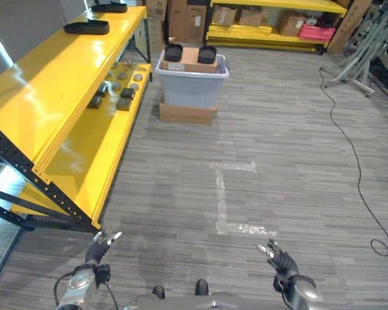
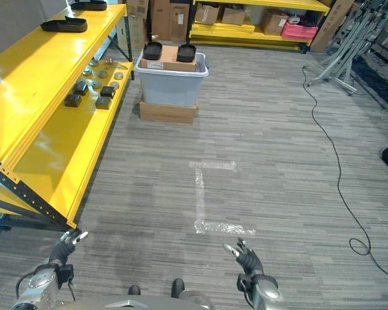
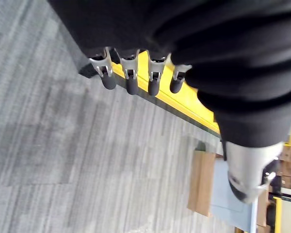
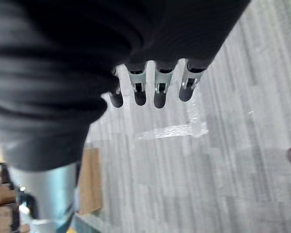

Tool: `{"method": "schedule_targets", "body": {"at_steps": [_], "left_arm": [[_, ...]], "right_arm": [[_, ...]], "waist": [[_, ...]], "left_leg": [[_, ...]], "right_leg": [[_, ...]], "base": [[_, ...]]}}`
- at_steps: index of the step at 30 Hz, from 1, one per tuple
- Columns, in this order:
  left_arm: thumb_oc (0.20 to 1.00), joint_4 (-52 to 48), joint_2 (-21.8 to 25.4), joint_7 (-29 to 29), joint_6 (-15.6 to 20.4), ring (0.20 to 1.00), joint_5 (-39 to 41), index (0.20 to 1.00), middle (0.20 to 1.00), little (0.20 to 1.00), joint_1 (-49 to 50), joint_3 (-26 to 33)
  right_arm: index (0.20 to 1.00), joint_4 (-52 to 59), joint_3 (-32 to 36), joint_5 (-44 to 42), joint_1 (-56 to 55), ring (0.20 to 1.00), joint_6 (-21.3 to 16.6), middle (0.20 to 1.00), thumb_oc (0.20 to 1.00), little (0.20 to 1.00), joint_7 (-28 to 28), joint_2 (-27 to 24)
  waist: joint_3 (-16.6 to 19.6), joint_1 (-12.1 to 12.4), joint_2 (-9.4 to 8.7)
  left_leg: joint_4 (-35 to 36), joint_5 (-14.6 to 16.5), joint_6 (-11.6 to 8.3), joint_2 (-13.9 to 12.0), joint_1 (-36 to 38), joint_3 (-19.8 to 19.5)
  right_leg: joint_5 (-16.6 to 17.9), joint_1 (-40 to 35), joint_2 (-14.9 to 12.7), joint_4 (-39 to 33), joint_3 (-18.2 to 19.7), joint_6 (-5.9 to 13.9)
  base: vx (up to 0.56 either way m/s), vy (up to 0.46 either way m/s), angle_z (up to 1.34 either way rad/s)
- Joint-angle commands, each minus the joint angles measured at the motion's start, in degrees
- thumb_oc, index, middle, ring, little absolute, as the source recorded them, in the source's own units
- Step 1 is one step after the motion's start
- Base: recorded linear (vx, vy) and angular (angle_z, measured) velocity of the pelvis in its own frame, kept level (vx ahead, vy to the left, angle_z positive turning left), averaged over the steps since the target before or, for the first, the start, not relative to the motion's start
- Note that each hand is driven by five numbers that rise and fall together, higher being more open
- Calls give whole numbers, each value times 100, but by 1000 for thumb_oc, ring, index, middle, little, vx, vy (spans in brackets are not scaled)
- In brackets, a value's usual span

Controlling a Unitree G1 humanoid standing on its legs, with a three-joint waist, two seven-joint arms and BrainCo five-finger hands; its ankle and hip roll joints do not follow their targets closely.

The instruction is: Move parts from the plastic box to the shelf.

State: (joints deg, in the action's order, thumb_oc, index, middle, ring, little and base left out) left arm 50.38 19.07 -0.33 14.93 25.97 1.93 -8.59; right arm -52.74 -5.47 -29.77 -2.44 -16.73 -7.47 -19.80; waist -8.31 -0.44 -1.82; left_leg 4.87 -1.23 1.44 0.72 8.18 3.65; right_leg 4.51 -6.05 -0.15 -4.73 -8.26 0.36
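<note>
1. Left eye view: the plastic box (image 1: 192,82) sits far ahead on a cardboard box, two black parts (image 1: 174,51) on top; the yellow shelf (image 1: 48,97) runs along the left. Walk close first. The left hand (image 1: 101,247) hangs empty, fingers straight.
2. Right eye view: the right hand (image 2: 247,258) is likewise relaxed and empty.
3. Wrist views: straight fingers over floor; no legible writing.

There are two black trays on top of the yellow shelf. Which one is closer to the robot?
The nearer black tray, lying closer to the shelf's front edge. The other black tray sits farther back along the yellow shelf, toward its far end.
</note>
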Motion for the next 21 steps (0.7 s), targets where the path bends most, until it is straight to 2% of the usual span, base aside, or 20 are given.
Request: {"method": "schedule_targets", "body": {"at_steps": [1,8,11,17,19,21], "left_arm": [[1000,199,-7,84,192,1000,-102,1000,1000,1000,-376,-34],[1000,353,62,24,16,1000,-117,1000,1000,1000,-540,-207],[1000,481,64,-32,-119,1000,-155,1000,1000,1000,-570,-233],[1000,649,42,-126,-194,1000,-191,1000,1000,1000,-462,-177],[1000,713,48,-232,-150,1000,-145,1000,1000,1000,-403,-167],[1000,749,70,-320,-117,1000,-189,1000,1000,1000,-357,-168]], "right_arm": [[1000,-227,-14,-149,301,1000,-288,1000,1000,1000,-190,-170],[1000,-288,-237,-235,522,1000,-241,1000,1000,1000,-252,-69],[1000,-185,-271,-295,546,1000,-92,1000,1000,1000,-236,7],[1000,-259,-243,-175,414,1000,142,1000,1000,1000,-400,118],[1000,-423,-248,-4,378,1000,174,1000,1000,1000,-496,144],[1000,-651,-283,124,316,1000,104,1000,1000,1000,-567,182]], "waist": [[-91,-34,42],[-247,10,76],[-430,-47,139],[-587,-123,237],[-603,-154,270],[-623,-195,261]], "left_leg": [[13,468,141,95,63,445],[-123,527,311,123,72,355],[-342,629,469,175,-31,381],[-439,734,571,239,5,315],[-416,740,572,243,37,265],[-393,776,554,283,92,226]], "right_leg": [[-708,-186,-180,475,-161,338],[-854,82,-259,1232,-139,366],[-671,505,-398,2144,-61,492],[-203,1141,-639,3245,46,732],[-123,1263,-632,3247,136,743],[-68,1305,-591,2843,142,768]], "base": [[48,75,0],[34,77,0],[32,172,-6],[74,108,-9],[121,15,6],[172,-70,10]]}}
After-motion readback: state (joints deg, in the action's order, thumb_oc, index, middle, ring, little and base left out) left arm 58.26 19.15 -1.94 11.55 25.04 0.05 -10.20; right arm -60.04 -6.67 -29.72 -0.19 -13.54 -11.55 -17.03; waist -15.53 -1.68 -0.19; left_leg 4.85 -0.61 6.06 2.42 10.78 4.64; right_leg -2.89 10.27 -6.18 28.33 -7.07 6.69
